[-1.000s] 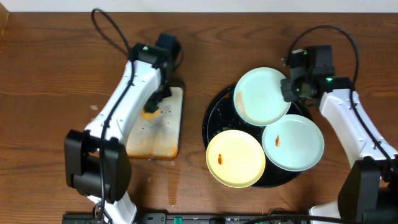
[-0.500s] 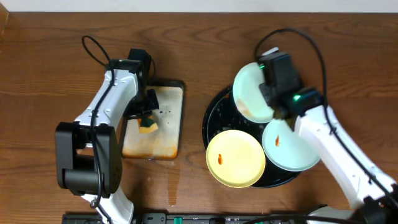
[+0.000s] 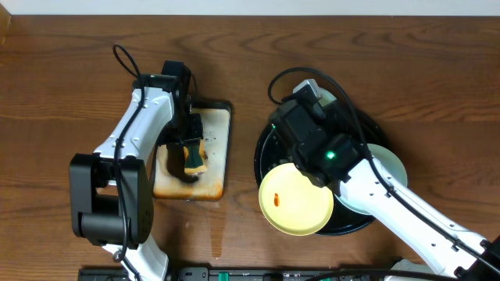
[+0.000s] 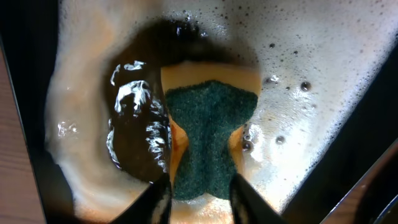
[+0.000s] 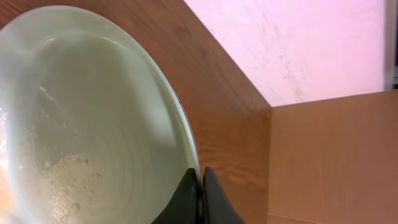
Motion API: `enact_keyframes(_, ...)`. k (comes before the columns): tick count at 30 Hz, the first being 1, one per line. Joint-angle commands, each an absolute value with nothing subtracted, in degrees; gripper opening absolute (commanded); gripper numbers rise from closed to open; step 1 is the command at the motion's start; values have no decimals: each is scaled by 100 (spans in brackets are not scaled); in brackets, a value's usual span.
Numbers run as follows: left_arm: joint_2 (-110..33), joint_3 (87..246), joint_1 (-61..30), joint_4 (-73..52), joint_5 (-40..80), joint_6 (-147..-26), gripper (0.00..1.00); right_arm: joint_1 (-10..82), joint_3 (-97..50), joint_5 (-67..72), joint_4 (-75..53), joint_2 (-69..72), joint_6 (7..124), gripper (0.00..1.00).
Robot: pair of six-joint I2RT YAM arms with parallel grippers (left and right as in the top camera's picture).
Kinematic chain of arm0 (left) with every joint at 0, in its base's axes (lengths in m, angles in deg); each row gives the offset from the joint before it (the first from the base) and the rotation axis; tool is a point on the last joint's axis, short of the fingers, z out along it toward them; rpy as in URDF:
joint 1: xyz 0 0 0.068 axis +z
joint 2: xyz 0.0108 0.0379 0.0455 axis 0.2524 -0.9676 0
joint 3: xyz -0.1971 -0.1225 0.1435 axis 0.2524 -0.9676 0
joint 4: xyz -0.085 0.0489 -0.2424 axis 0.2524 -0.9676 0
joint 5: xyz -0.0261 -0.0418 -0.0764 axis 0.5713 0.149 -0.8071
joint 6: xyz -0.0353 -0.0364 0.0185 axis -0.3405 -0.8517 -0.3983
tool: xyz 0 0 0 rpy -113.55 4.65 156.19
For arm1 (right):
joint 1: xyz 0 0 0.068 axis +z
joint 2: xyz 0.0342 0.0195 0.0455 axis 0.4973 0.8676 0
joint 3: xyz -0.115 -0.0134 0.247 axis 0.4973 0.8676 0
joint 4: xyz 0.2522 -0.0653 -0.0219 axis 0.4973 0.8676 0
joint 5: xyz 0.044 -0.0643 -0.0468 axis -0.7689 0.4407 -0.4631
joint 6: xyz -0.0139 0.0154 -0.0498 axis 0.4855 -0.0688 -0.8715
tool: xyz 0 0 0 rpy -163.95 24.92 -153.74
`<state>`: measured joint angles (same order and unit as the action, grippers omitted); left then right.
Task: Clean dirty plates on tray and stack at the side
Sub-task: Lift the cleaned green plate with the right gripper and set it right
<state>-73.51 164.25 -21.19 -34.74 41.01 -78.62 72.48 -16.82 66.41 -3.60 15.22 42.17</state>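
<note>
My right gripper [image 5: 201, 177] is shut on the rim of a pale mint plate [image 5: 93, 112], which has a grainy smear inside. In the overhead view my right arm [image 3: 328, 152] lies across the black tray [image 3: 264, 148] and hides most of that plate. On the tray, the yellow plate [image 3: 295, 199] with its orange smear lies at the front, and a second mint plate [image 3: 392, 168] shows at the right. My left gripper [image 4: 199, 193] is letting go of the green-and-yellow sponge [image 4: 211, 137], its fingers opening on both sides, over the sudsy metal pan [image 3: 215, 160].
The rust-stained pan [image 4: 311, 81] holds foam and a dark puddle. Bare wood tabletop [image 3: 62, 94] lies left of the pan and behind it. A black cable [image 3: 285, 78] loops behind the tray.
My right arm swung left across the tray, carrying the mint plate by its rim. My left gripper shifted the sponge toward the middle of the pan and is letting it go with opening jaws.
</note>
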Motion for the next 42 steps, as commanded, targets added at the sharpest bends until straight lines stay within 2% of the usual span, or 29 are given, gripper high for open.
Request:
enact_keyframes(1, -7209, 16423, -2117, -3506, 4053, -7810, 38, 7335, -1680, 7068, -320, 1454, 4374, 1)
enact_keyframes(4, -7209, 16423, -2117, -3506, 4053, -7810, 45, 7359, -1680, 7072, -200, 1454, 4422, 1)
enact_keyframes(7, -7209, 16423, -2117, -3506, 4053, -7810, 62, 7357, -1680, 7070, -102, 1454, 4593, 1)
enact_keyframes(9, -7209, 16423, -2117, -3506, 4053, -7810, 68, 7357, -1680, 7070, -93, 1454, 4660, 1)
enact_keyframes(10, -7209, 16423, -2117, -3504, 4053, -7810, 76, 7357, -1680, 7070, -93, 1454, 4669, 1)
enact_keyframes(11, -7209, 16423, -2117, -3504, 4053, -7810, 79, 7357, -1680, 7072, -93, 1454, 4669, 1)
enact_keyframes(26, -7209, 16423, -2117, -3504, 4051, -7810, 88, 7357, -1680, 7454, -99, 1454, 4671, 1)
enact_keyframes(42, -7209, 16423, -2117, -3504, 4051, -7810, 89, 7357, -1680, 7454, -97, 1454, 4669, 1)
